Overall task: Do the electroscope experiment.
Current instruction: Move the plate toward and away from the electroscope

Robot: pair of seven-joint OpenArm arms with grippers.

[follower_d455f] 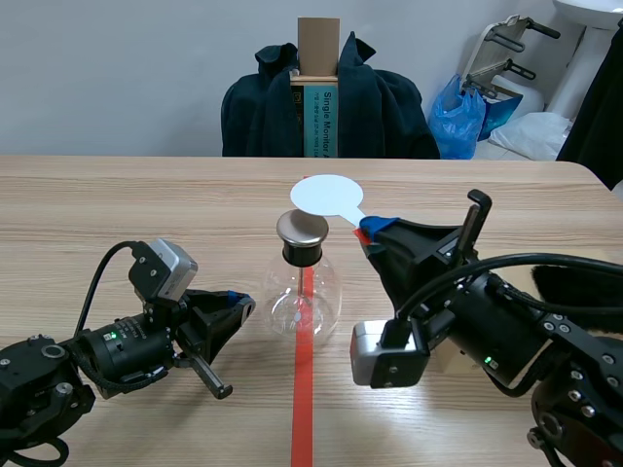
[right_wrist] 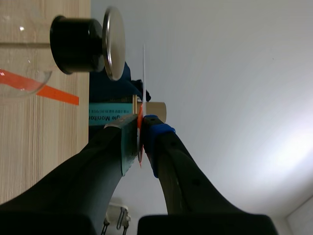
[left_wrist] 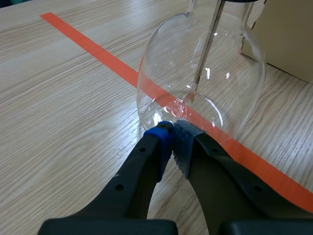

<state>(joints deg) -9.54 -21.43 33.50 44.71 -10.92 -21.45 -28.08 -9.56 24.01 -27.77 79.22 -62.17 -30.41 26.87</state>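
Observation:
The electroscope is a clear glass flask (follower_d455f: 304, 302) with a black stopper and a round metal cap (follower_d455f: 303, 229), standing on the red tape line. Inside, a thin metal rod (left_wrist: 205, 54) hangs down. My left gripper (follower_d455f: 243, 304) rests low at the flask's left side, shut, its tips just short of the glass base (left_wrist: 195, 98). My right gripper (follower_d455f: 370, 232) is shut on the red handle of a white disc paddle (follower_d455f: 327, 194). The disc hovers just above and behind the metal cap; in the right wrist view the disc (right_wrist: 144, 73) shows edge-on close to the cap (right_wrist: 113, 43).
A chair draped with a dark jacket (follower_d455f: 331, 102) and a cardboard box stands beyond the table's far edge. A blue bag (follower_d455f: 465, 115) and white equipment lie at the back right. A tan box (left_wrist: 288, 34) stands to the right of the flask.

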